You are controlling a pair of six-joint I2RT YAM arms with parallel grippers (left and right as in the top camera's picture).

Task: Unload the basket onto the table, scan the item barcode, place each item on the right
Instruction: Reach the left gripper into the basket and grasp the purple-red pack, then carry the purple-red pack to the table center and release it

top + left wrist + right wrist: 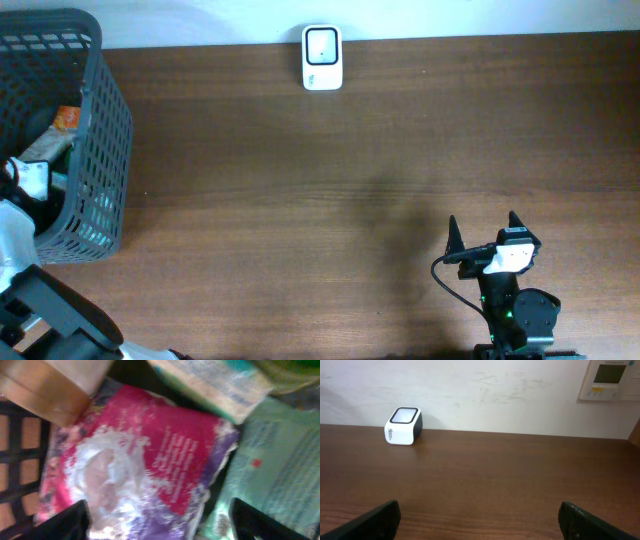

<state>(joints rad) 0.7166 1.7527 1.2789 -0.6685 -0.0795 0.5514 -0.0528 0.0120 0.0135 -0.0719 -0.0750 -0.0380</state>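
In the left wrist view, a red and purple packet [150, 465] lies in the dark mesh basket [105, 130]. My left gripper [160, 522] is open just above it, one finger [67, 522] on each side, not closed on anything. No barcode shows clearly in the blur. The white barcode scanner [322, 57] stands at the table's far edge and also appears in the right wrist view as the scanner [403, 425]. My right gripper [483, 225] stands open and empty over the table near the front right, far from the scanner.
The basket also holds a pale green packet [280, 460], a brown box [50, 385] and another light packet [210, 382]. The basket's black grid wall [15, 455] lies close on the left. A wall panel [610, 377] hangs behind the table.
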